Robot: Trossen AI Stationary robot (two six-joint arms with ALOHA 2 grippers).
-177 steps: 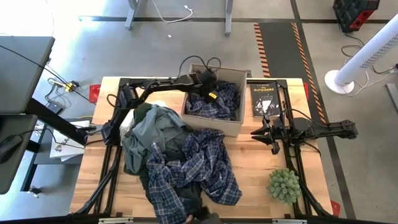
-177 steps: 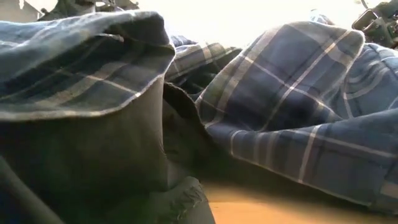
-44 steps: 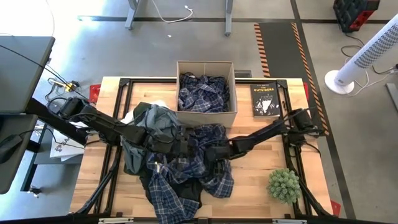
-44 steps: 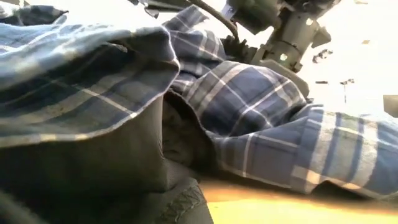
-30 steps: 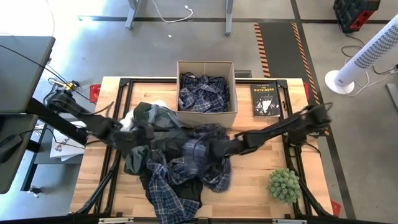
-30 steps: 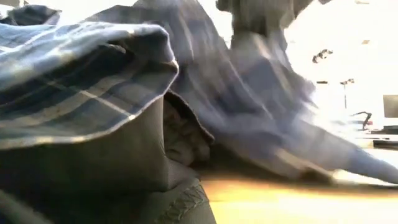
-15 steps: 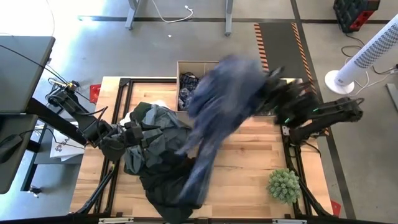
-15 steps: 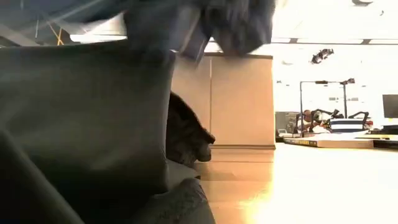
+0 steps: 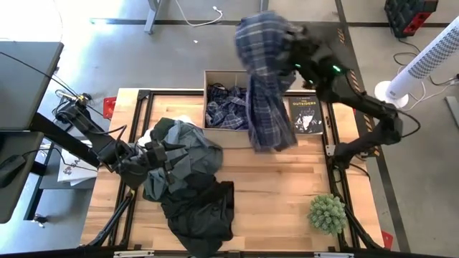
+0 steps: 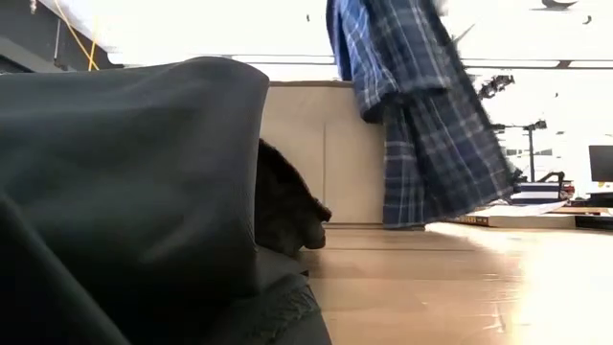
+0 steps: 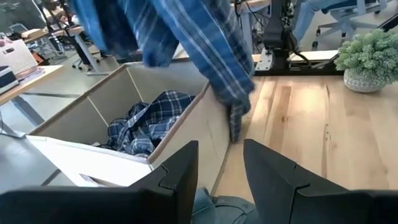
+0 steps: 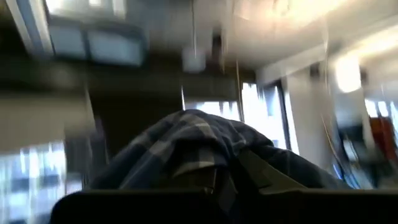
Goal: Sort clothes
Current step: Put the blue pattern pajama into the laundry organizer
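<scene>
plaid shirt [image 11: 205, 43] hanging over cardboard box [image 11: 186, 124], potted plant [image 11: 367, 59]

Wooden table [image 9: 287, 193]: clothes [image 9: 188, 179], box [image 9: 228, 135], book [image 9: 306, 115], plant [image 9: 328, 213]

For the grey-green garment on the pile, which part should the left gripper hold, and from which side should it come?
Probably the raised fold at the top of the grey-green garment, taken from above. It lies bunched over the black garment, so its crest stands free, whereas its edges run under other cloth. The left gripper is already beside it, open. The right gripper holds the plaid shirt over the cardboard box.
</scene>
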